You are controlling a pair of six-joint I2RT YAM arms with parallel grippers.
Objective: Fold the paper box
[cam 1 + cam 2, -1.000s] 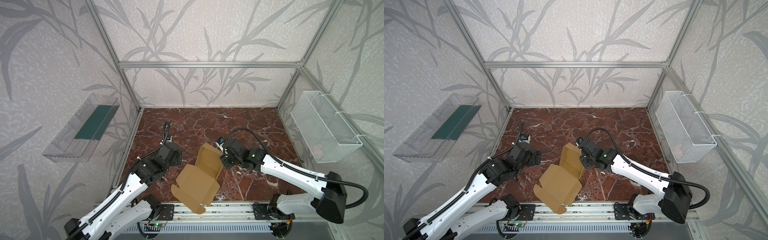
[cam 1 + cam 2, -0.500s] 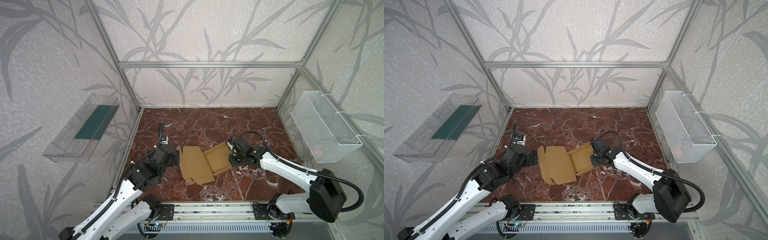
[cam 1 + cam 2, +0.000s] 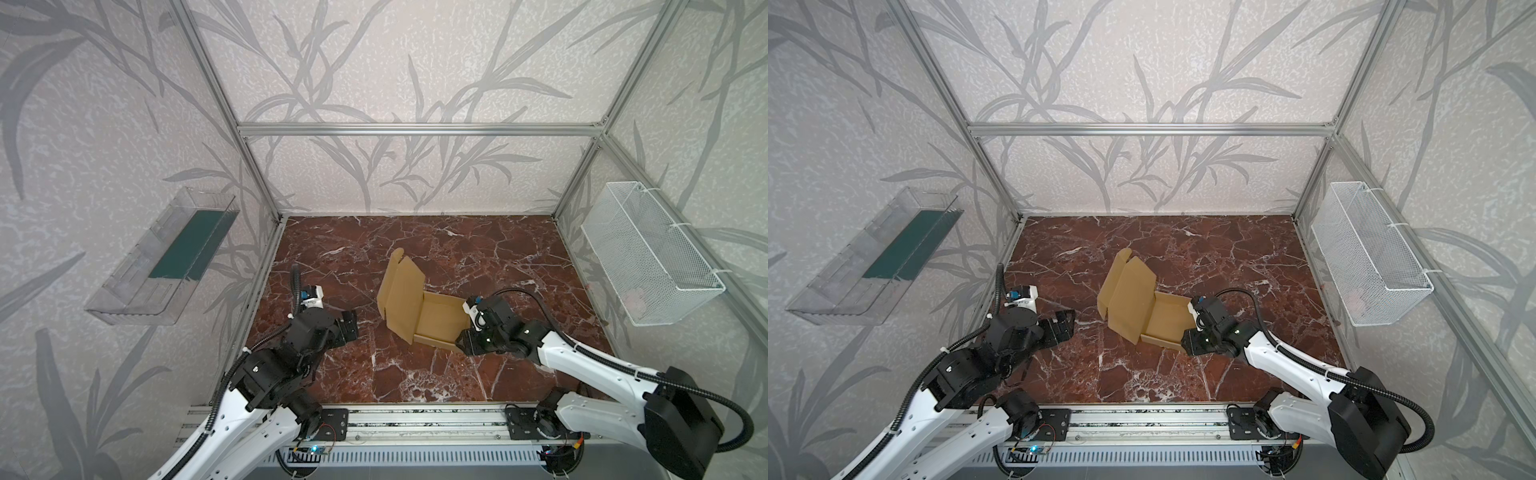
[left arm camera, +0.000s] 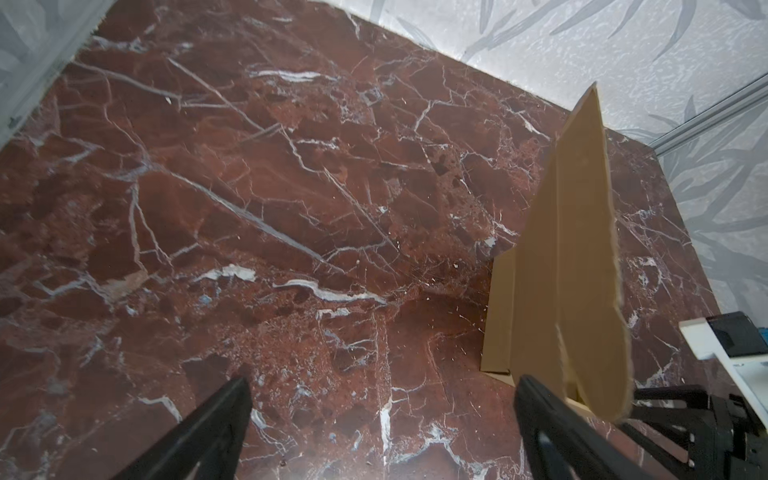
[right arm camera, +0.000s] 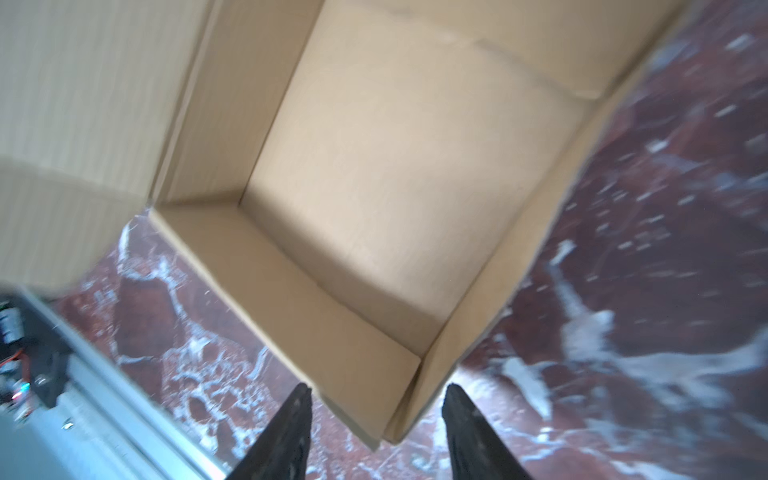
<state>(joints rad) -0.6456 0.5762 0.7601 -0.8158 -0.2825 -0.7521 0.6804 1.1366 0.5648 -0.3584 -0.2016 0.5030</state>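
Left of the plain tan cardboard paper box (image 3: 440, 318), clear of it, the black left gripper (image 3: 349, 328) hovers with its jaws spread wide and nothing between them. The box sits on the red-brown marble tabletop (image 3: 374, 374), its shallow tray formed and its lid flap standing up along its left side. At the box's near right corner, the black right gripper (image 5: 378, 390) has its fingers parted, straddling that corner.

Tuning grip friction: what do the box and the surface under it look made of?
The paper box: tan corrugated cardboard, matte, unprinted; faint flute lines show in the right wrist view. The tabletop: dark red marble look with white veins, slight sheen; real stone or printed laminate, cannot tell.
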